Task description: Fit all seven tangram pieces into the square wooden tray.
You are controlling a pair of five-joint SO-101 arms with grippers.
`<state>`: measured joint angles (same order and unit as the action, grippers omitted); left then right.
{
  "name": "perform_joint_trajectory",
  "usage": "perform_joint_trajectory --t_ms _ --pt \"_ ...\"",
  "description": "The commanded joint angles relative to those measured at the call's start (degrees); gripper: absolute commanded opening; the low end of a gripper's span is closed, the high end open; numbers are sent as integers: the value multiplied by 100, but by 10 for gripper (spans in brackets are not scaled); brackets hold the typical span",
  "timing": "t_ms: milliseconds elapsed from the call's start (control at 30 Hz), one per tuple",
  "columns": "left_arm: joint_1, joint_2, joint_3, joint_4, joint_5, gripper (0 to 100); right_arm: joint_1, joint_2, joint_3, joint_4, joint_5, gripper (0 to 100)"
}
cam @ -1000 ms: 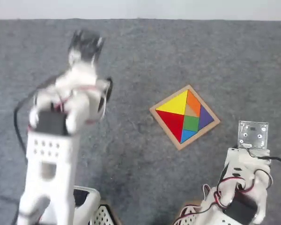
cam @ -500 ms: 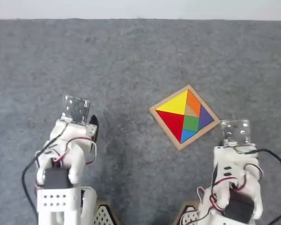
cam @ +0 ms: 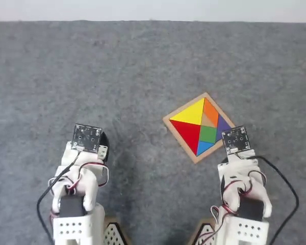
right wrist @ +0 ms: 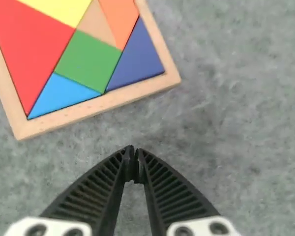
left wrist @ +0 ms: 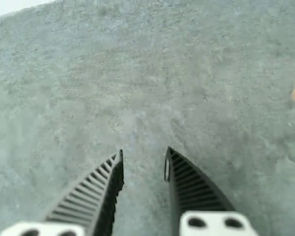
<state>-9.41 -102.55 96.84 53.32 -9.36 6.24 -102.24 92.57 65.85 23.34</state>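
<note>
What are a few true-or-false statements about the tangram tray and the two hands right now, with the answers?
1. The green square lies inside the wooden tray. True.
2. The right hand is shut and empty. True.
3. The left hand is shut. False: it is open and empty, over the grey mat.
4. The wooden tray lies just in front of the left hand. False: it lies just in front of the right hand.
5. The yellow triangle lies loose on the grey mat. False: it sits in the wooden tray, against the red and orange pieces.
</note>
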Motion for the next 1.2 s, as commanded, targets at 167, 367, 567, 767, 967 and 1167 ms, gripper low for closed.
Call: perform_joint_trajectory --t_ms 167,367,567,767,967,1167 --pt "-70 -105 -40 9 -62 134 -4 22 396 -268 9 9" --pt "-70 -114 -40 897 -88 134 57 75 396 -259 9 8" --pt "-62 -123 -40 1837 -88 134 57 40 396 699 18 8" --pt "-53 -132 -40 1890 -79 133 31 22 396 840 18 8" --pt "-53 -132 -40 1890 -79 133 31 22 396 840 18 8" --pt "-53 -132 -40 1890 -79 133 31 22 396 840 18 8"
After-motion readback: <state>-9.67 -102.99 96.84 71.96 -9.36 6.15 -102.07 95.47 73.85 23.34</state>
